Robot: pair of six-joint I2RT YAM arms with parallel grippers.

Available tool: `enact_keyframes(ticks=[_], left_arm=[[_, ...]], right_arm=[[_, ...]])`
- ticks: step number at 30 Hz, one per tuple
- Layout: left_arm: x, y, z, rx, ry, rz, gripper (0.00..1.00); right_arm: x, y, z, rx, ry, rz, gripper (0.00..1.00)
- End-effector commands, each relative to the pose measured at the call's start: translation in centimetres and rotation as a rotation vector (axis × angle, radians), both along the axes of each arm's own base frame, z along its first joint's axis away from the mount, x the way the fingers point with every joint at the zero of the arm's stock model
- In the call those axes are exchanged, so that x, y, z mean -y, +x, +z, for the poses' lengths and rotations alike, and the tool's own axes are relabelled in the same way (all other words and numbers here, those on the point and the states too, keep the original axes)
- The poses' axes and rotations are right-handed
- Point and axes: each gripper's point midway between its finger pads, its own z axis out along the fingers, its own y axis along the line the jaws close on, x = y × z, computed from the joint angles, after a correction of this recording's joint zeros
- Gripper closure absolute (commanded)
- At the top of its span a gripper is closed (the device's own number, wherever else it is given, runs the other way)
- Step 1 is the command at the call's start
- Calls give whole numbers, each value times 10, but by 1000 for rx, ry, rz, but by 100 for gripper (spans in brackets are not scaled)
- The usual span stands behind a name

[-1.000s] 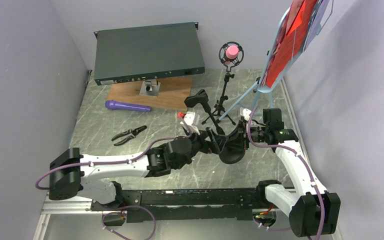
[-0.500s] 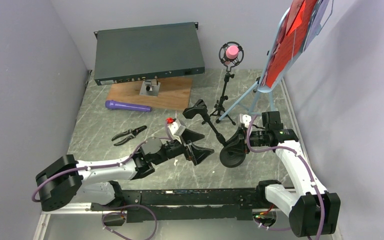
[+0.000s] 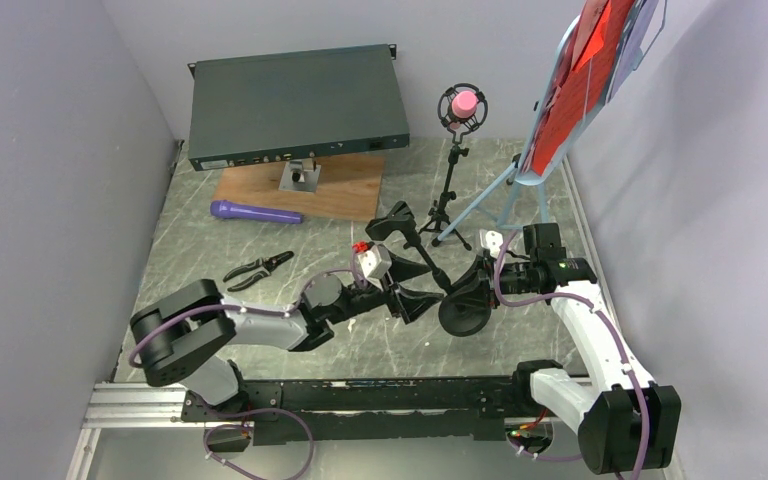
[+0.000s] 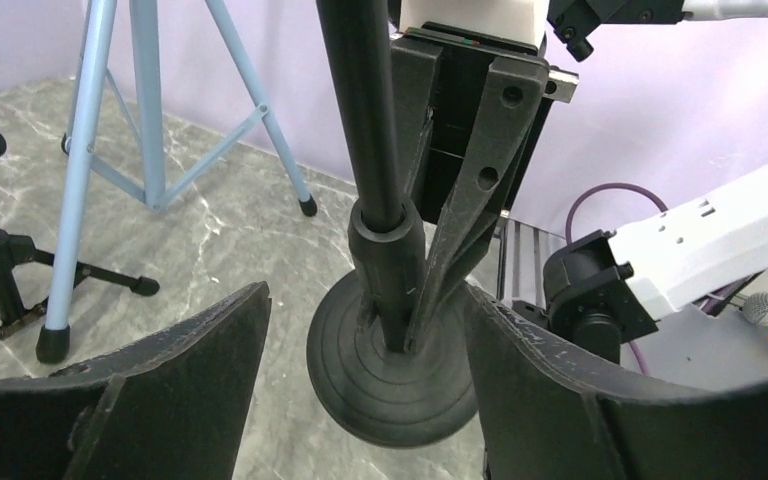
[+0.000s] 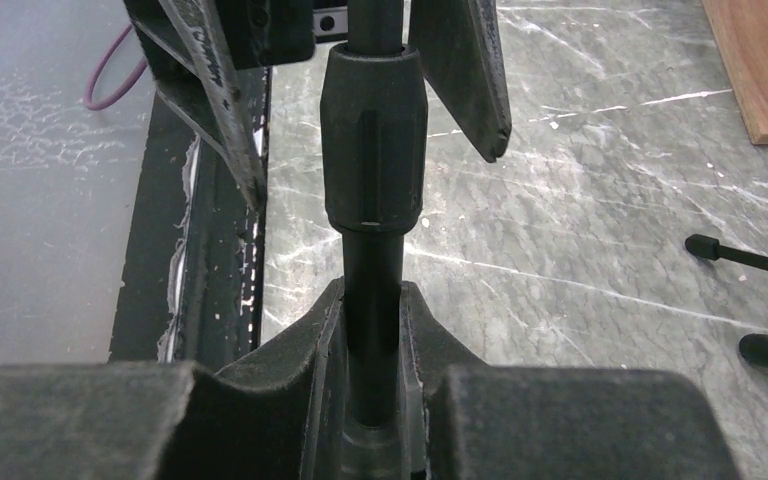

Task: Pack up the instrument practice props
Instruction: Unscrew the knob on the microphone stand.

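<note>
The grey marbled desk [image 3: 210,250] fills the frame. At its upper left lies the dark green flat rack box [image 3: 295,105], its front edge propped over a brown wooden board [image 3: 350,190]. At the upper right stands the light-blue perforated music tripod [image 3: 535,178], loaded with red music sheets [image 3: 580,70].

Just right of centre, the black round-base mic holder [image 3: 463,318] leans over, its pole slanting up and to the left. The right hand [image 5: 372,295] is clamped tight on that pole just above the base. The left hand [image 3: 428,287] stands wide, its fingers just short of the pole and neither pressing it, as far as I can see.

The risk, I'd say, is that round pole. If the fingers squeeze it off-centre, it may pop out. They could also knock against the right hand's fingers, which sit very close.

Just above centre is the black tripod mic holder [image 3: 450,195], carrying the pink toy microphone [image 3: 463,103]. The leaning holder's top clip lies near its legs, and a swing could topple it.

The purple toy microphone [image 3: 255,212] lies left of centre. Black pliers [image 3: 258,267] (not a prop, I think) lie below it.
</note>
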Motion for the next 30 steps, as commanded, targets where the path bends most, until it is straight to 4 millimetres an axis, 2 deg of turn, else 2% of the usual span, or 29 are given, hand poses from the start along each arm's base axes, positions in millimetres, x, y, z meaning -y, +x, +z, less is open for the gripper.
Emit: enact_keyframes(ticks=[1,7,11,14,17,20,21,26,28,30], left_arm=[[0,0,54,136,-213,1,27],[7,-2,53,114,-245,-31,38],[8,-1,58,106,-262,-30,40],[9,-1,62,102,-273,-34,47],[10,-1,63,95,-276,-44,68],[10,0,61,78,-276,-37,97],[9,1,59,67,-275,-29,100],[6,13,65,-71,-269,48,100],[17,21,49,-231,-143,162,100],[17,32,24,-480,67,414,100]], right_arm=[[-6,2,28,105,76,49,100],[-6,2,28,103,76,48,100],[-6,2,28,101,76,49,100],[-6,2,27,100,76,47,100],[-6,2,27,99,74,47,100],[-6,3,27,101,73,45,100],[-6,3,27,99,72,43,100],[-4,11,23,76,53,8,100],[-3,20,22,68,36,-27,100],[-3,23,20,50,32,-47,100]])
